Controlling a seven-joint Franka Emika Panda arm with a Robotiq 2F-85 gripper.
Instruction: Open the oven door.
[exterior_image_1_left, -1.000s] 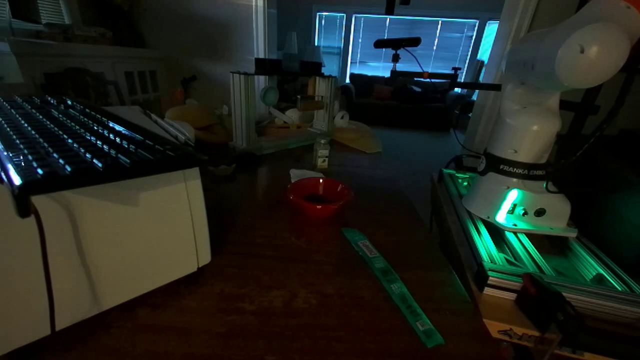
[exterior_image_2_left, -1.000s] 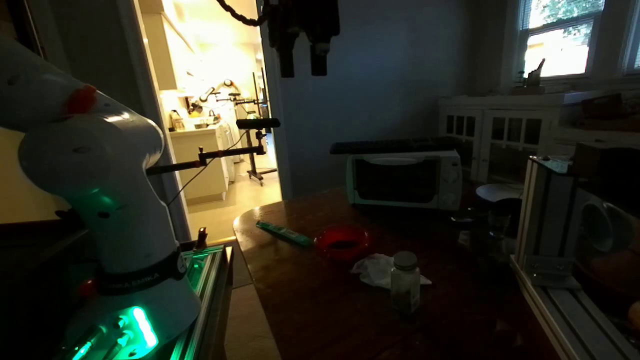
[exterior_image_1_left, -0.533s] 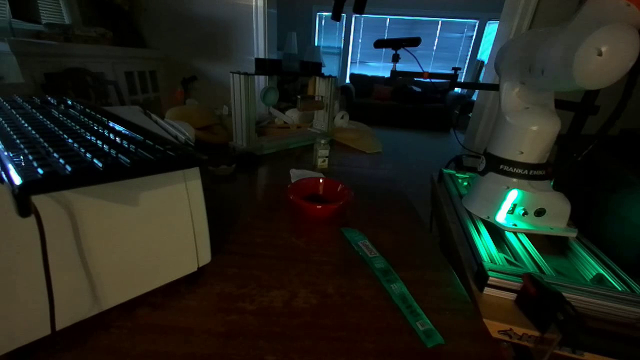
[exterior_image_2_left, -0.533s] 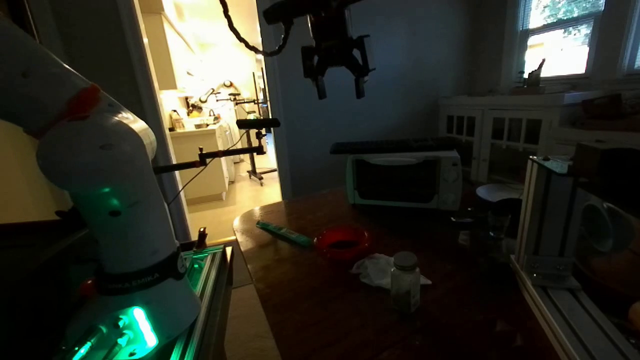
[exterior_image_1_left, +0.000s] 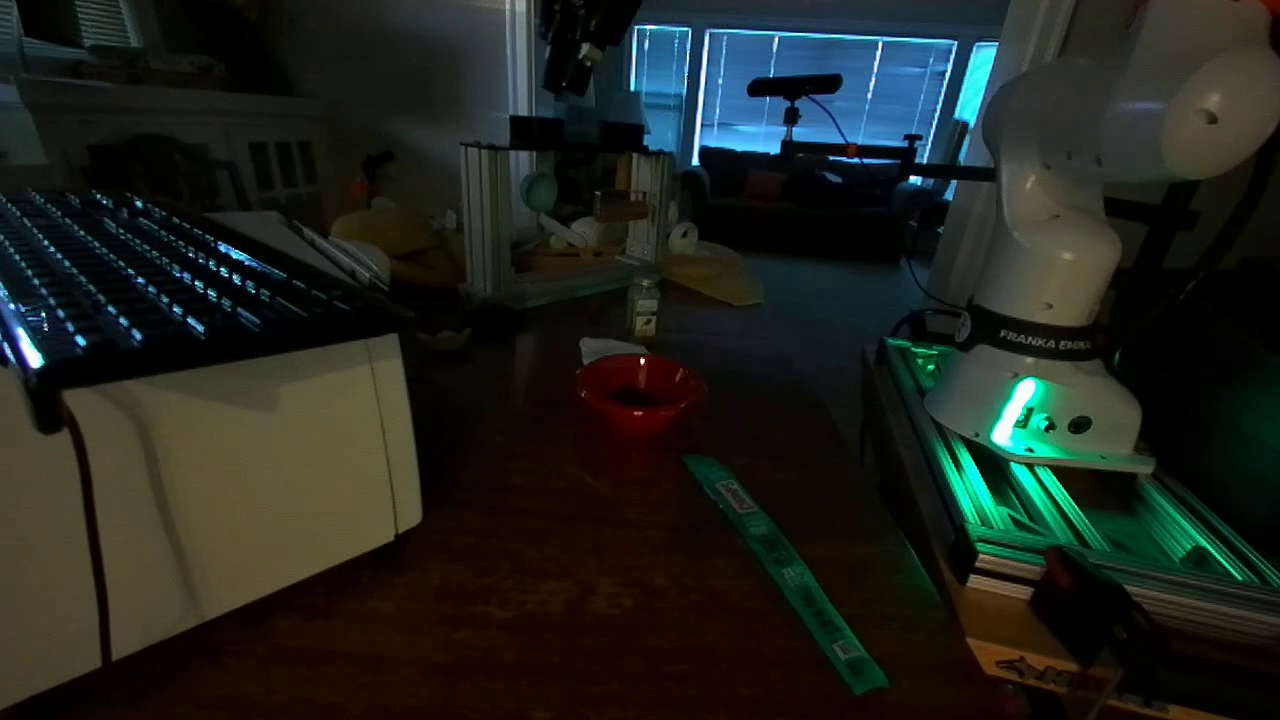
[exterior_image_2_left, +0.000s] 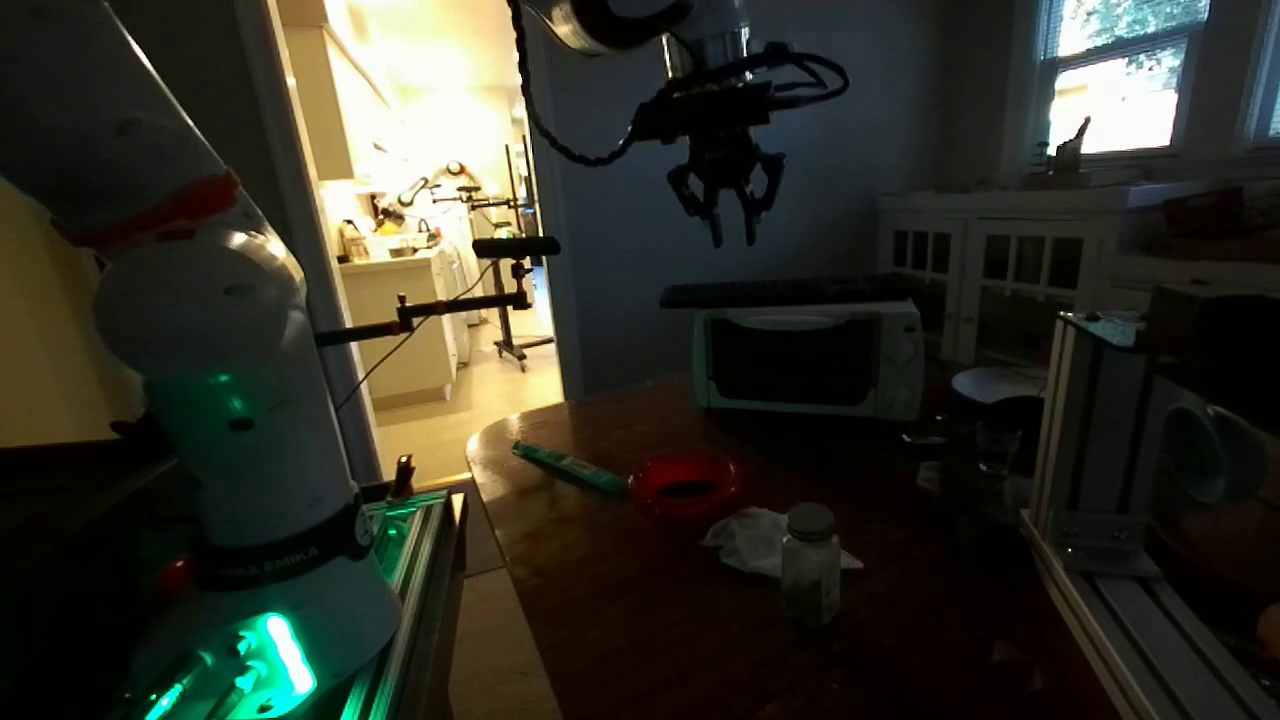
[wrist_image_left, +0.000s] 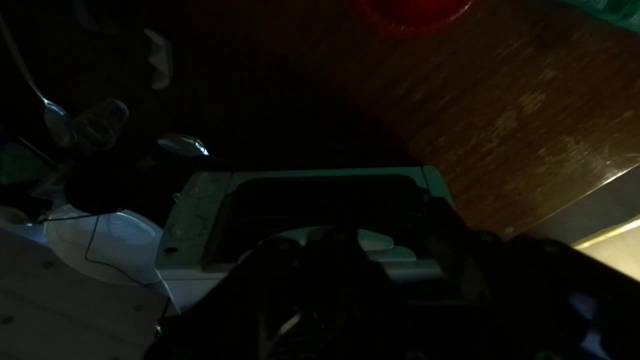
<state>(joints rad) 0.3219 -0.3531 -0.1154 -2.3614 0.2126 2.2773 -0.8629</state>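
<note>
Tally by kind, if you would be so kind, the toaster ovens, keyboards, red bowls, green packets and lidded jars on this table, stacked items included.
Toaster oven, door closed: 1
Keyboard: 1
Red bowl: 1
Green packet: 1
Lidded jar: 1
Total: 5

- Dark wood on table (wrist_image_left: 500, 110), sheened, scuffed in patches.
- Glossy, smooth finish on red bowl (exterior_image_1_left: 640, 425).
- Shiny plastic look on green packet (exterior_image_1_left: 788, 575).
- Clear glass on jar (exterior_image_2_left: 811, 585), dull metal-looking lid (exterior_image_2_left: 810, 519).
- Crumpled, matt, paper-like white scrap (exterior_image_2_left: 750, 540).
- Smooth, matt look on oven (exterior_image_1_left: 250, 490), dark glass-like look on oven door (exterior_image_2_left: 790, 370).
- Shiny metal on spoon (wrist_image_left: 57, 123).
- Smooth, glossy white finish on robot arm (exterior_image_1_left: 1060, 240).
- Grooved bare metal on frame (exterior_image_1_left: 487, 225).
</note>
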